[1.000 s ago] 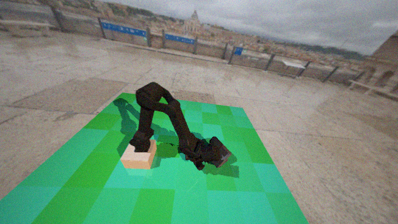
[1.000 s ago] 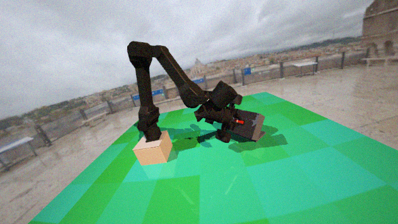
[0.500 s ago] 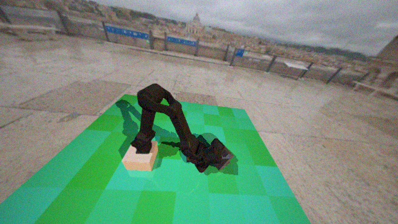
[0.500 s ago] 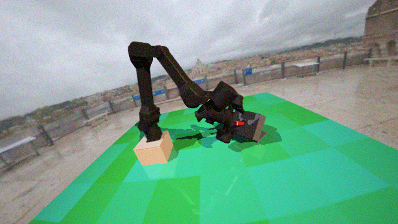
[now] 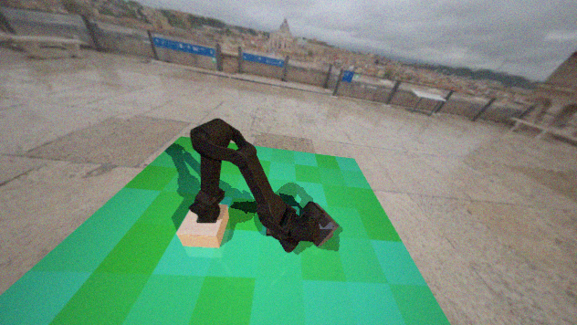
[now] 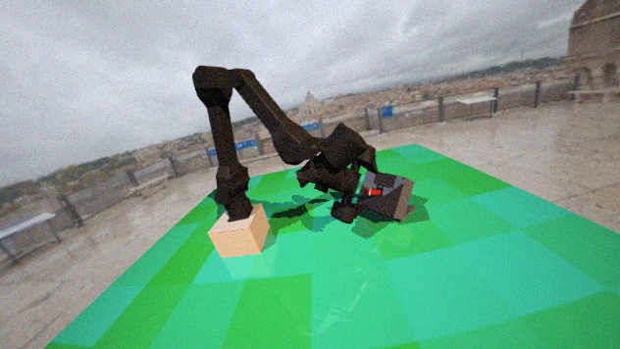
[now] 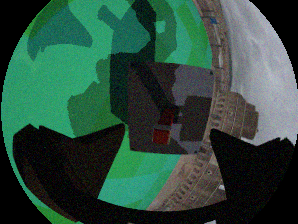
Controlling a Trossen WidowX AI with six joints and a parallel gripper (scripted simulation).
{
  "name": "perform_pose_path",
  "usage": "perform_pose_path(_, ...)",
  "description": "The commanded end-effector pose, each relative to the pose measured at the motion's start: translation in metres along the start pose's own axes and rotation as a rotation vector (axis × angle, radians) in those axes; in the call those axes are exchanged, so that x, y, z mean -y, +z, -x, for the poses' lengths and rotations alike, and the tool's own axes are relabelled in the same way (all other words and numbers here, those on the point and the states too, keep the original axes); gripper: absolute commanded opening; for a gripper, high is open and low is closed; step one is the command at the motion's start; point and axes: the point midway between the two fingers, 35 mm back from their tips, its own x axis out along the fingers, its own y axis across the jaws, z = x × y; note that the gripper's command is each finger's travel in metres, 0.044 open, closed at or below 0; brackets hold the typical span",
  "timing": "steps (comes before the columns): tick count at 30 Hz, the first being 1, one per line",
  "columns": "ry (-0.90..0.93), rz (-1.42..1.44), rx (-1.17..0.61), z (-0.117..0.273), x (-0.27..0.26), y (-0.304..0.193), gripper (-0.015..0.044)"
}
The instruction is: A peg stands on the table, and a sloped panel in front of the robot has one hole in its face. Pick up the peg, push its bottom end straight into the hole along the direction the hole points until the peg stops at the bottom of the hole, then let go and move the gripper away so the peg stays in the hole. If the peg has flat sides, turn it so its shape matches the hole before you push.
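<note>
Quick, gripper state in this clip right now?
Gripper: jaws open, holding nothing; the red peg stands in the sloped panel.
</note>
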Motion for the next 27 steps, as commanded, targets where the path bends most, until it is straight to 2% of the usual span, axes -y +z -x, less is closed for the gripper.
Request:
perform_pose_path(1, -0.004, 0.009, -0.001, 0.008, 0.002, -0.001, 0.0440)
perform_pose_path(27, 0.002, 0.001, -0.001, 0.053, -0.002, -0.005, 0.0440)
